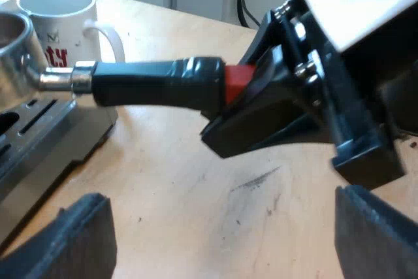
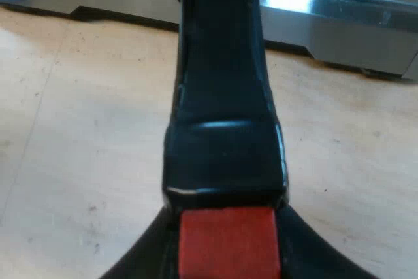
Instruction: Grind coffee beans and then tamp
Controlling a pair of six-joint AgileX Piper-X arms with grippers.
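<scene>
The bowl of the holder [image 1: 150,84] is cut off near the mug [image 1: 59,17]. My right gripper [image 1: 251,99] clamps its red end. My left gripper [image 1: 222,246] hovers, fingers wide.

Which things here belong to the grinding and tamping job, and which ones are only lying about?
For the job: metal holder, its red handle end clamped by the right gripper; espresso machine; left gripper, jaws open above the table.
Lying about: mug, on the table beyond the holder.
</scene>
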